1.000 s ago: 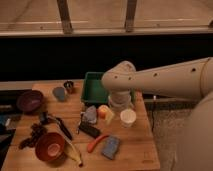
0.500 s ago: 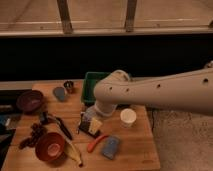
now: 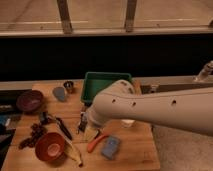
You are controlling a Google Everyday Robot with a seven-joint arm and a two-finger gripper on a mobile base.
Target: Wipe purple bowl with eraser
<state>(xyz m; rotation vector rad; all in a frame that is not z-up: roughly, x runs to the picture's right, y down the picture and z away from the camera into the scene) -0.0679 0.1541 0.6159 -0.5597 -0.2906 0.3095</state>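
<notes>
The purple bowl (image 3: pixel 30 100) sits at the far left edge of the wooden table (image 3: pixel 142 150). My white arm reaches in from the right across the middle of the table. My gripper (image 3: pixel 84 121) hangs below the arm's end, over the table centre, just in front of the green tray and well to the right of the purple bowl. The black eraser shows only in part; the spot under the gripper and arm is hidden.
A green tray (image 3: pixel 102 84) stands at the back. A grey-blue rounded object (image 3: pixel 59 93) and a small metal cup (image 3: pixel 68 86) lie left of it. At the front are an orange bowl (image 3: pixel 49 146), a banana (image 3: pixel 75 154), a carrot (image 3: pixel 95 142), a light-blue pad (image 3: pixel 110 146) and a white cup (image 3: pixel 128 122).
My arm has swung left and slightly up over the table centre, bringing the gripper in front of the green tray. The objects on the table have not moved.
</notes>
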